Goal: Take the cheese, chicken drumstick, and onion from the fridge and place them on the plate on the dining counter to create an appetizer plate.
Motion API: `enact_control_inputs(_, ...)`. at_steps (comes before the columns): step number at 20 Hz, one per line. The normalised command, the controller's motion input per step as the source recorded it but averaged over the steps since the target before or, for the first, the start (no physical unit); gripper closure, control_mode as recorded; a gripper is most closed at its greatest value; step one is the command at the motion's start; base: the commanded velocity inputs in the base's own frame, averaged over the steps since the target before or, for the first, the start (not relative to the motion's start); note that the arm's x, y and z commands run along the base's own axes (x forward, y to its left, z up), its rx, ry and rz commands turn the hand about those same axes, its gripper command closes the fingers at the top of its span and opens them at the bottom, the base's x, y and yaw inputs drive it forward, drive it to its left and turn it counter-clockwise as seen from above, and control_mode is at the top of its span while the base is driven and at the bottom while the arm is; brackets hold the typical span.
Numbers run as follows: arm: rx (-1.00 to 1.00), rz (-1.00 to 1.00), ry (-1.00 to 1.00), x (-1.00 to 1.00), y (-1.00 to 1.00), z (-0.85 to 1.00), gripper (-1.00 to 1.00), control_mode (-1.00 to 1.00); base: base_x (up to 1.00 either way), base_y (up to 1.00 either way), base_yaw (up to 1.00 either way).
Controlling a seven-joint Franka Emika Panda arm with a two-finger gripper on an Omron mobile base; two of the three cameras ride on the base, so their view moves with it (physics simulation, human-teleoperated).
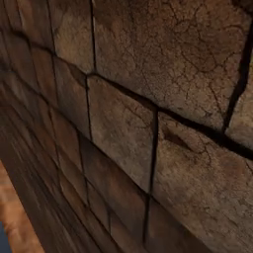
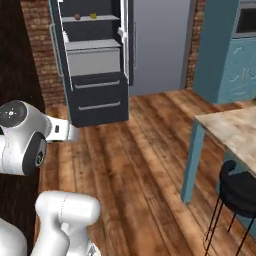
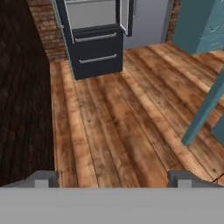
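The fridge [image 2: 97,95] stands open across the wooden floor, at the top left of the right base view. On an upper shelf lie the pinkish-red onion [image 2: 77,16] and, to its right, the yellow cheese [image 2: 93,16]. The chicken drumstick and the plate are out of view. A corner of the beige dining counter [image 2: 235,130] juts in at the right on a teal leg. In the hand view the fridge's lower drawers [image 3: 94,48] sit far ahead. My gripper [image 3: 113,180] is open, nothing between its fingertips [image 3: 41,179], well short of the fridge.
A black stool [image 2: 240,192] stands beside the dining counter. Teal cabinets [image 2: 225,50] with an oven rise at the back right. A brick wall [image 1: 128,123] is very close on the left. Bare plank floor [image 3: 118,118] lies between me and the fridge.
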Motion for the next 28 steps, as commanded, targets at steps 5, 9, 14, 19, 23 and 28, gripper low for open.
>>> enact_control_inputs(5, 0.0, 0.0, 0.0, 0.0, 0.0, 0.0, -1.0, 1.0, 0.73, 0.14, 0.57)
enact_control_inputs(9, 0.0, 0.0, 0.0, 0.0, 0.0, 0.0, -1.0, 1.0, 0.67, -0.57, 0.29)
enact_control_inputs(14, 0.0, 0.0, 0.0, 0.0, 0.0, 0.0, -1.0, 1.0, 0.45, -0.76, 0.17)
enact_control_inputs(19, 0.0, 0.0, 0.0, 0.0, 0.0, 0.0, -1.0, 1.0, 0.55, -0.36, 0.12)
enact_control_inputs(23, 0.0, 0.0, 0.0, 0.0, 0.0, 0.0, -1.0, 1.0, 0.88, 0.0, 0.09)
enact_control_inputs(28, 0.0, 0.0, 0.0, 0.0, 0.0, 0.0, -1.0, 1.0, 1.0, -0.01, 0.07)
